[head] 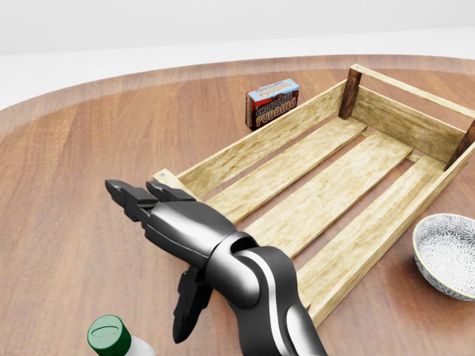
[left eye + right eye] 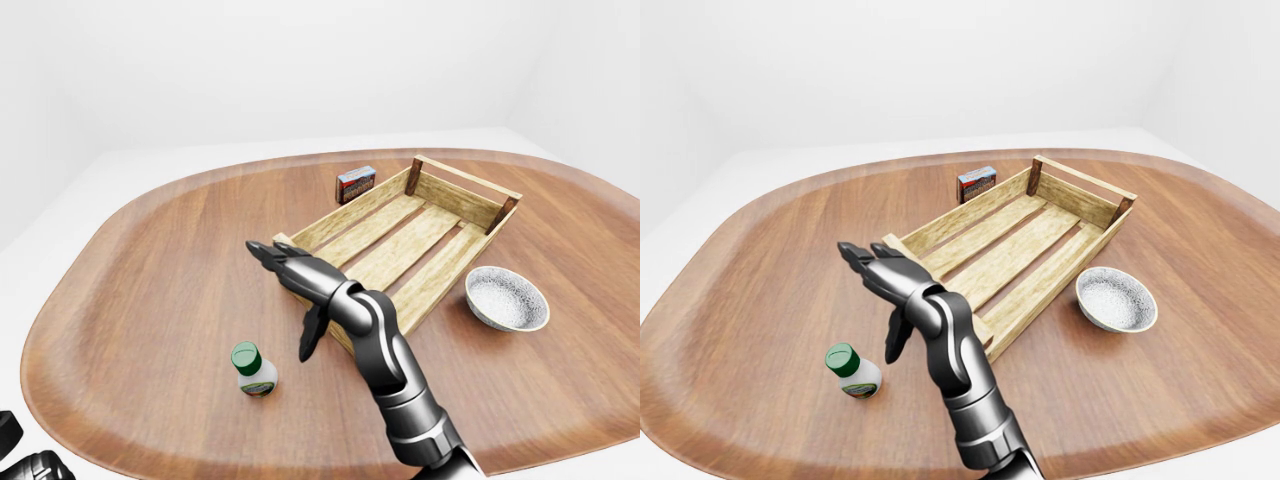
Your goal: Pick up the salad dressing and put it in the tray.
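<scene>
The salad dressing (image 2: 255, 370) is a small white bottle with a green cap, standing upright on the wooden table near the bottom left of the head view (image 1: 111, 337). My right hand (image 2: 285, 300) is open, with two fingers stretched left and the thumb hanging down. It hovers just above and right of the bottle and does not touch it. The tray (image 2: 440, 285) is a slatted wooden crate right of the hand, with nothing in it. A dark part of my left hand (image 2: 25, 460) shows at the bottom-left corner of the left-eye view.
A chocolate pudding box (image 2: 356, 184) stands beyond the crate's far left side. A patterned white bowl (image 2: 507, 298) sits to the right of the crate. The round table's edge curves close below the bottle.
</scene>
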Controlling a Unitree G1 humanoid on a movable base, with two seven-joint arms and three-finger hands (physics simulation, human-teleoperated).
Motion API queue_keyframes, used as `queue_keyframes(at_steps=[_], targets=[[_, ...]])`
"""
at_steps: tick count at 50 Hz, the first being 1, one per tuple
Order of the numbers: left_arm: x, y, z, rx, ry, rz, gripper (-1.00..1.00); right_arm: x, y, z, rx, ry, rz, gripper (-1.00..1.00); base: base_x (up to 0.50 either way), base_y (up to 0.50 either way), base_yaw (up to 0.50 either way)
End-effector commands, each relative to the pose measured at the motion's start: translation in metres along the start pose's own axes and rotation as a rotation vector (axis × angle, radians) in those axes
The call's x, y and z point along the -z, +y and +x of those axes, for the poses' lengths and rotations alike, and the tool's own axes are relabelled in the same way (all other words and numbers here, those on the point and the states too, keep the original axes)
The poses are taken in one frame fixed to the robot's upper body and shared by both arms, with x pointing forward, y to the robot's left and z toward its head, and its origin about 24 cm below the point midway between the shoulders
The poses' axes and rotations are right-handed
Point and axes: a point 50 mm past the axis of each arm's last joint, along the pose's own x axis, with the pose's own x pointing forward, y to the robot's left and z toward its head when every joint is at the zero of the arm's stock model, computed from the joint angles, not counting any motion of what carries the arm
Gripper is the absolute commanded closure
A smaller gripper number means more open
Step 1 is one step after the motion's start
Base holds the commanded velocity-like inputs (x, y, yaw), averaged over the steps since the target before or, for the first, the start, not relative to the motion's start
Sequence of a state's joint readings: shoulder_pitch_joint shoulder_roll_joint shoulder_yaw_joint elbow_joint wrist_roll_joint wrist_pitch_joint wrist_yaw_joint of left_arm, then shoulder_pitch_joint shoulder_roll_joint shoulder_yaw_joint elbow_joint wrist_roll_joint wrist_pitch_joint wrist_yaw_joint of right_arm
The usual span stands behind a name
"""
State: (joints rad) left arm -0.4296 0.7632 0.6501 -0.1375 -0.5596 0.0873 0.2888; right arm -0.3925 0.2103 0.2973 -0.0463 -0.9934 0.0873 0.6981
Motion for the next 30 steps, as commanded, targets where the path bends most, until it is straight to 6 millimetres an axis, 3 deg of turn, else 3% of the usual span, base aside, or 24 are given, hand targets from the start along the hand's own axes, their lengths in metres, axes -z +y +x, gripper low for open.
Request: queue_keyframes(at_steps=[1, 10, 16, 22, 30], targets=[[0.002, -0.001, 0.000, 0.002, 0.006, 0.001, -1.00, 0.000, 0.019, 0.009, -0.090, -0.056, 0.132, -1.00, 0.00, 0.00, 0.00], [0.001, 0.000, -0.001, -0.001, 0.005, -0.002, -1.00, -0.011, 0.033, 0.031, -0.199, -0.088, 0.158, -1.00, 0.00, 0.00, 0.00], [0.003, 0.001, -0.001, -0.002, 0.013, 0.001, -1.00, -0.002, 0.035, 0.046, -0.261, -0.055, 0.216, -1.00, 0.00, 0.00, 0.00], [0.003, 0.003, 0.000, -0.006, 0.011, 0.003, -1.00, 0.009, 0.057, 0.059, -0.389, -0.015, 0.341, -1.00, 0.00, 0.00, 0.00], [0.003, 0.004, 0.000, -0.010, 0.015, 0.003, -1.00, 0.013, 0.075, 0.061, -0.459, 0.020, 0.356, -1.00, 0.00, 0.00, 0.00]])
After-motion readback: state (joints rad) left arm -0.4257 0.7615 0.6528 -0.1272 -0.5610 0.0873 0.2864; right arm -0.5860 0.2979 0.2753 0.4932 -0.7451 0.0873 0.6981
